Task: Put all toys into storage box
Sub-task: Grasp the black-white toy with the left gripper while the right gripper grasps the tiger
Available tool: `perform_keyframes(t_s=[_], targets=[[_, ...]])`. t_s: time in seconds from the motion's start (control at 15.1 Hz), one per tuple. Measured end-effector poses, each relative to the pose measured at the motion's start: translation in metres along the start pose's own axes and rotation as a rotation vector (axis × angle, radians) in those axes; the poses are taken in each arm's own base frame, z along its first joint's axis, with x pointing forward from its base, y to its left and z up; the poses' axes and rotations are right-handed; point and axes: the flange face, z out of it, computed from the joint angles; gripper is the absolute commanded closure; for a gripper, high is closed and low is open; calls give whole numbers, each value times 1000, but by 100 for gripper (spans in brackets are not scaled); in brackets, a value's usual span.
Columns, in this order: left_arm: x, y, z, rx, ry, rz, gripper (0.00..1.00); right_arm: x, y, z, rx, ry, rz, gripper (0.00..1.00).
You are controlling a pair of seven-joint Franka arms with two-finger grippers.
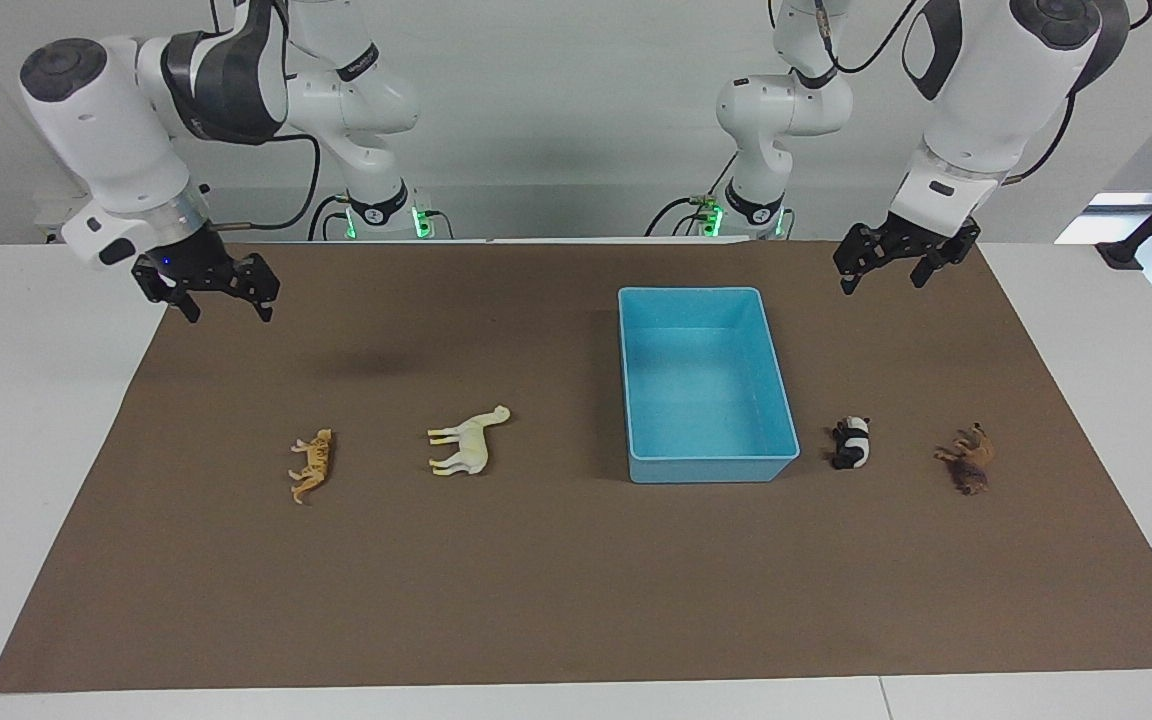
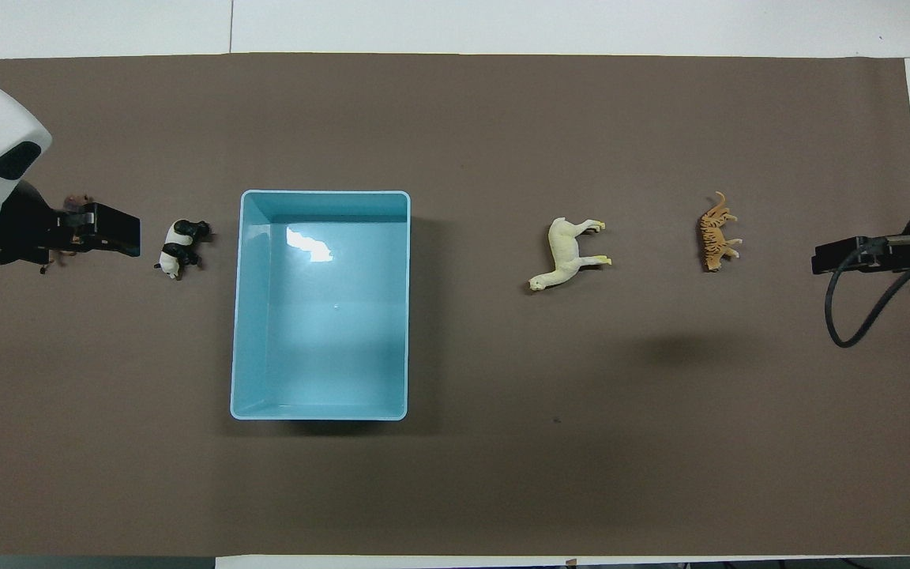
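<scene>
The light blue storage box point(image 1: 706, 467) stands empty on the brown mat; it also shows in the overhead view point(image 2: 321, 414). All the toys lie on their sides on the mat. The panda point(image 1: 851, 442) point(image 2: 182, 247) and the dark brown animal point(image 1: 968, 458) are toward the left arm's end. The cream-white horse point(image 1: 469, 441) point(image 2: 569, 254) and the orange cat point(image 1: 312, 465) point(image 2: 718, 231) are toward the right arm's end. My left gripper point(image 1: 883, 280) point(image 2: 127, 237) hangs open and empty, high over the mat; from above it covers most of the brown animal point(image 2: 74, 202). My right gripper point(image 1: 227, 310) point(image 2: 822, 258) hangs open and empty above the mat's edge.
The brown mat point(image 1: 576, 600) covers most of the white table point(image 1: 16, 400). The toys and the box's farther wall lie roughly in one row across the mat. Nothing else stands on it.
</scene>
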Motion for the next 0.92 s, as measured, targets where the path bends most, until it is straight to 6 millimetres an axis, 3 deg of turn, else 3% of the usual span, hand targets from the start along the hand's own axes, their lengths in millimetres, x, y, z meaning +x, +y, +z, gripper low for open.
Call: perform_keyframes(t_s=[0.13,0.26,0.4,0.59,0.73,0.92], targets=[[6,-1,15,-8,62,34,0,18,-3,32,1,21,34,0],[12,-12,43,-11,106,46,0,31,-7,71,-2,29,36,0],[21,-34,81,-6,109,100,0,36,-22,101,-3,12,-9,0],[47,-67,146,-4,106,156,0,44,-45,123,-5,19,-57,0],[62,-68,188,-8,123,170,0,49,-47,134,-7,36,-81,0],[73,-47,234,-18,120,208,0,56,-45,158,-10,39,-107,0]])
